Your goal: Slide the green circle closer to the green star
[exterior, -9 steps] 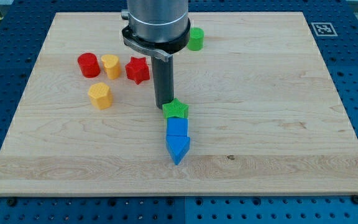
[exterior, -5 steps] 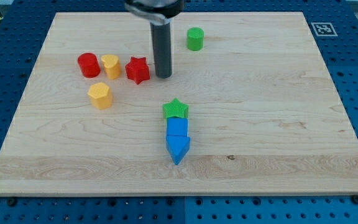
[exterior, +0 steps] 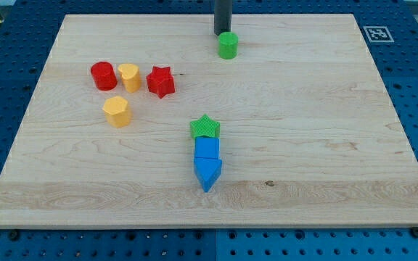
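The wooden surface (exterior: 325,145) is smooth, light and flat, so small blocks should slide over it with little drag.

On its left side lies a loose group: a red cylinder (exterior: 103,75), a yellow block (exterior: 129,76) just beside it, a red star (exterior: 161,81) to the right of that, and a yellow hexagonal block (exterior: 117,111) nearer the front.

Near the middle, a short column runs toward the near edge: the green star (exterior: 205,127) touches a blue cube (exterior: 207,148), which touches a blue wedge-like block (exterior: 207,172) in front of it.

The green circle (exterior: 228,45) stands alone near the far edge, well apart from the green star and slightly to its right. It looks like a small, rigid, light plastic cylinder; its round wall will likely let it roll off a push that is off-centre, so contact is best made squarely on its far side, in line with the star.

My tip (exterior: 223,33) sits just behind the green circle, on its far side and a touch to the left, seemingly touching or almost touching it. There are no fingers here to spread or pinch, only the plain rod end.
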You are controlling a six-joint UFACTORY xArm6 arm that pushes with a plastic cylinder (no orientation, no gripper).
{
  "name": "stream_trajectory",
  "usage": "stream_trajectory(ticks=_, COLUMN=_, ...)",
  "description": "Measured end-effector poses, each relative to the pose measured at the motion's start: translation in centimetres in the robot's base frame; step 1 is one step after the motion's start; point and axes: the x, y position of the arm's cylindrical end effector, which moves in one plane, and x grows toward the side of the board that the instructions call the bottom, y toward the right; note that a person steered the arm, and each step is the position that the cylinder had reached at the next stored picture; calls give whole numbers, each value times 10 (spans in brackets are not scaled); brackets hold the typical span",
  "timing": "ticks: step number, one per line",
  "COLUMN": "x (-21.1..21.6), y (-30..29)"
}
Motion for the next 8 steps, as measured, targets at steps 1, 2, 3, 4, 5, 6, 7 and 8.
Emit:
stream_trajectory(ticks=1, x=21, y=-4)
stream_trajectory(ticks=2, x=47, y=-4)
stream_trajectory(ticks=3, x=48, y=-4)
stream_trajectory(ticks=4, x=27, y=7)
stream_trajectory(ticks=5, x=40, y=34)
stream_trajectory(ticks=6, x=60, y=34)
stream_trajectory(ticks=7, x=74, y=27)
stream_trajectory(ticks=8, x=98, y=23)
